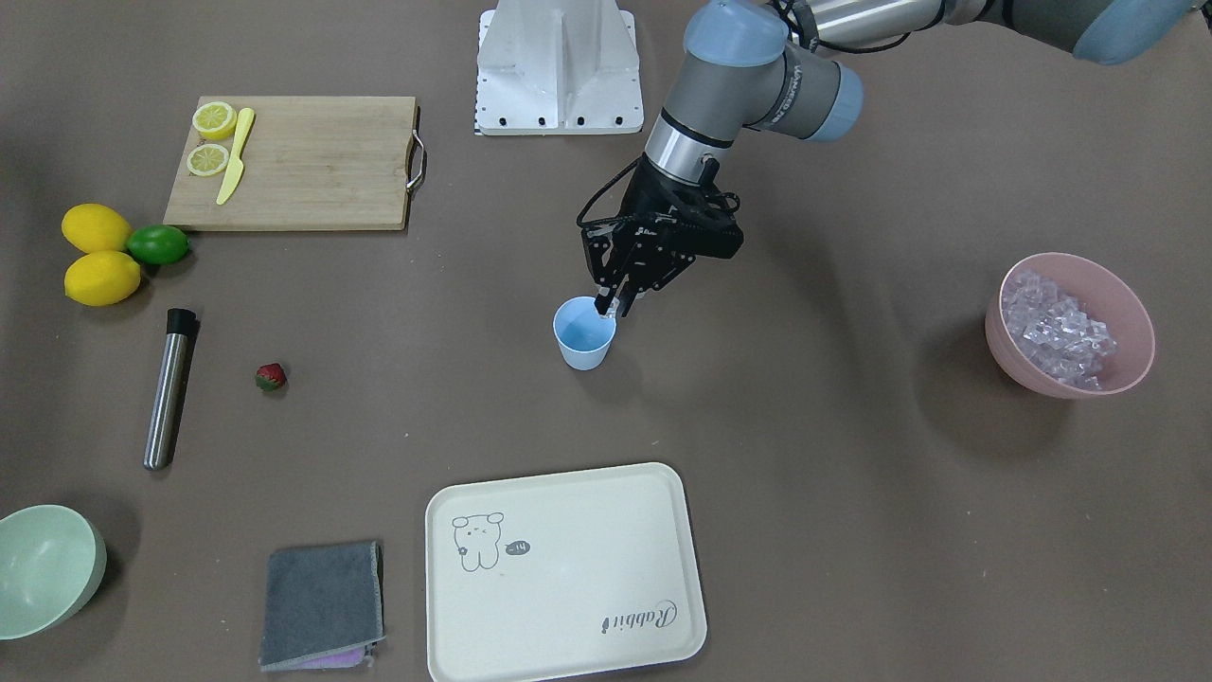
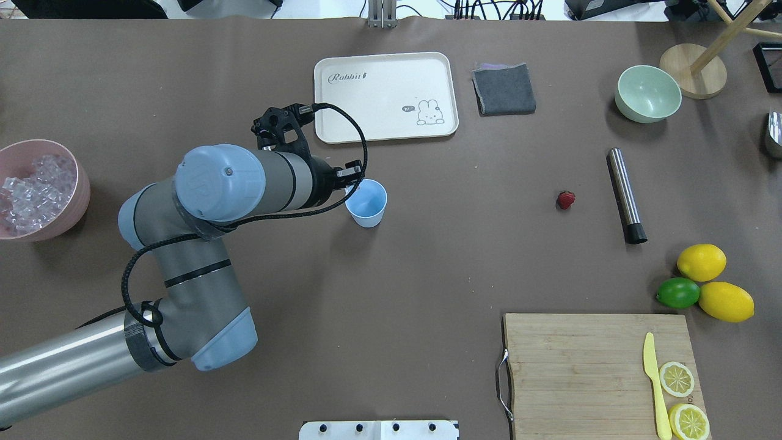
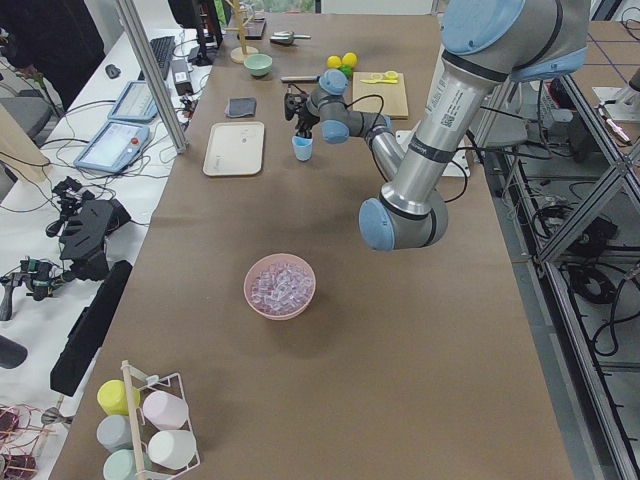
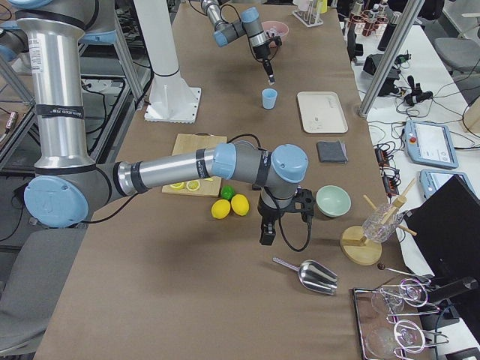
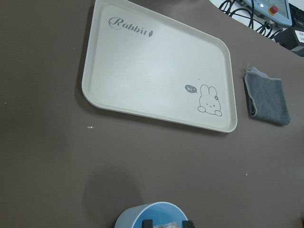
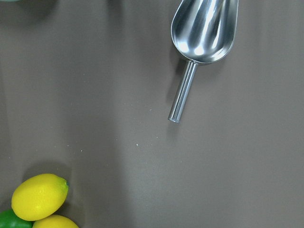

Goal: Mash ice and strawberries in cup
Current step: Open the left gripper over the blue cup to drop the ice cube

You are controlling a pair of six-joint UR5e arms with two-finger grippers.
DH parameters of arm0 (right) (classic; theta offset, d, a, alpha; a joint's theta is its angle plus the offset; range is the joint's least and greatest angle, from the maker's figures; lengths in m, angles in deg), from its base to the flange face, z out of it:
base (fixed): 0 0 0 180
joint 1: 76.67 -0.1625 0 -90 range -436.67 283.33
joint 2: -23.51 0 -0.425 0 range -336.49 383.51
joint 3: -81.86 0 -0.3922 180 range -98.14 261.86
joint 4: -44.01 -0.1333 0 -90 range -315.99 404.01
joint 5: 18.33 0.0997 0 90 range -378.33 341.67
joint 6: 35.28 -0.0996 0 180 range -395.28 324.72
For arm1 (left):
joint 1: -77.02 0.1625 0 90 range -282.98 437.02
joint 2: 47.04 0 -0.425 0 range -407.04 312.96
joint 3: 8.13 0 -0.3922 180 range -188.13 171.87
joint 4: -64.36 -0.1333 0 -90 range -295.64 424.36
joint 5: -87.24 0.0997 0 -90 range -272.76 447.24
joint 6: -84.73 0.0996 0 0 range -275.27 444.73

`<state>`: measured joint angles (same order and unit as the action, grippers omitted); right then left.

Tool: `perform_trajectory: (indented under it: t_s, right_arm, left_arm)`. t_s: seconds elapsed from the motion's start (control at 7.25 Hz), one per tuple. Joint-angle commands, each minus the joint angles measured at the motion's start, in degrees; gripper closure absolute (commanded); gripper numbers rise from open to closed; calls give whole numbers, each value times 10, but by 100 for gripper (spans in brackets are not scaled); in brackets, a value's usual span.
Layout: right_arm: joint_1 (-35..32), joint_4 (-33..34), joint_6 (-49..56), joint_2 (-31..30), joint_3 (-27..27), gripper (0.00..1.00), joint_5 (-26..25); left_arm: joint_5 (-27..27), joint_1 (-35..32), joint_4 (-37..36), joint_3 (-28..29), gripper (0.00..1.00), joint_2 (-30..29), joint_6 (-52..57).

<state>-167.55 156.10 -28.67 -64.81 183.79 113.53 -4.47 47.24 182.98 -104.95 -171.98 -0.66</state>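
Observation:
The light-blue cup (image 1: 584, 333) (image 2: 366, 203) stands upright mid-table and looks empty inside. My left gripper (image 1: 609, 305) hangs over its rim, shut on a small clear ice cube (image 5: 167, 225). In the left wrist view the fingertips (image 5: 148, 223) sit just above the cup (image 5: 142, 213). More ice (image 1: 1056, 327) (image 2: 30, 189) fills the pink bowl (image 1: 1131, 327). The strawberry (image 1: 271, 377) (image 2: 566, 199) lies alone on the table. My right gripper (image 4: 265, 238) shows only in the exterior right view, above the table near the lemons; it is open.
A steel muddler (image 1: 170, 386) lies near the strawberry. Lemons (image 1: 99, 277) and a lime (image 1: 158, 244) sit beside a cutting board (image 1: 312, 166) with lemon halves and a yellow knife. A cream tray (image 1: 563, 573), grey cloth (image 1: 324, 603), green bowl (image 1: 47, 568) and metal scoop (image 6: 204, 28) are around.

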Motion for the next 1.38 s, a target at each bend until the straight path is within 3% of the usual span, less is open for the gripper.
perform_trajectory:
  t_s: [0.0,0.28,0.41,0.55,0.97,1.24]
  right_arm:
    - [0,1,0,0,-2,0,0]
    - [0,1,0,0,-2,0,-1]
    - [0,1,0,0,-2,0,-1]
    - [0,1,0,1,-2,0,-1]
    - [0,1,0,6,0,0,-1]
    - [0,1,0,9,3,0,1]
  left_arm:
    - [32,15,1,20,100,-17,1]
    - [34,15,1,32,100,-21,4]
    - [34,15,1,33,30,-21,6]
    - [34,15,1,36,3,-21,16]
    - [30,10,-9,29,2,-22,16]
    - [-39,-58,-116,-14,3,-9,28]
